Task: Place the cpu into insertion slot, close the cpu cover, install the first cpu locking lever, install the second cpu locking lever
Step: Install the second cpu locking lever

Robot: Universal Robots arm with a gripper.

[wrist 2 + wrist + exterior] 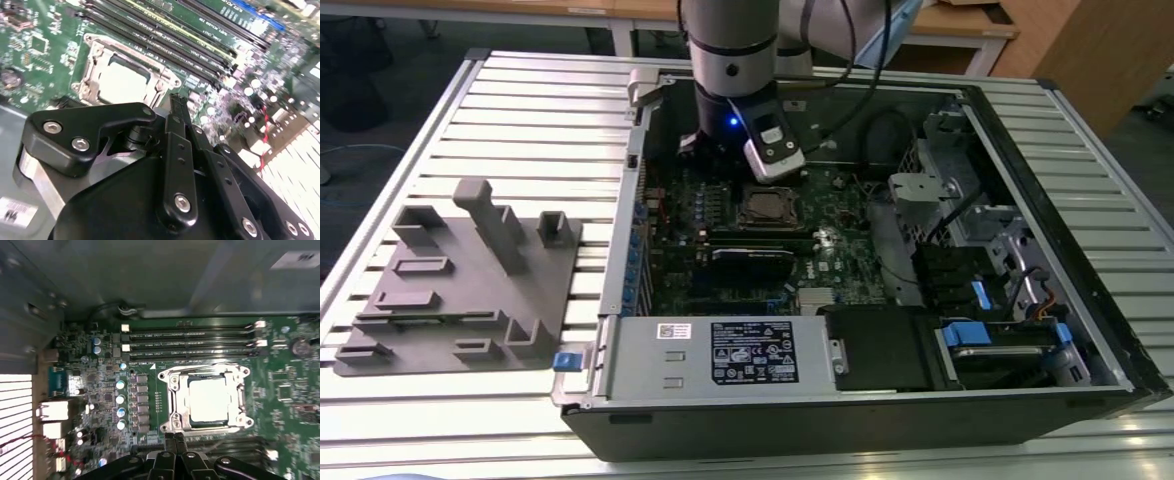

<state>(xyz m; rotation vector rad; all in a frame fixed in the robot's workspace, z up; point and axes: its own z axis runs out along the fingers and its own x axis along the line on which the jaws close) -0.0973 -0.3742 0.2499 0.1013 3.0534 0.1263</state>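
The cpu (210,400) (122,82) lies flat in the insertion slot (765,208) on the green motherboard, its pale silver top showing. The silvery cpu cover (175,390) (92,75) lies flat around it as a frame. My gripper (175,437) (178,102) hovers just off one edge of the socket, above the board and apart from it. Its two black fingers are pressed together with nothing between them. I cannot tell how the locking levers stand. In the exterior view the arm's wrist (771,150) hangs over the case, just behind the socket.
The open computer case (1067,390) lies on a slatted metal table. Long black memory slots (190,337) (165,35) run beside the socket. A drive cage and cables (961,230) fill the exterior view's right. A grey fixture block (467,280) sits on the exterior view's left.
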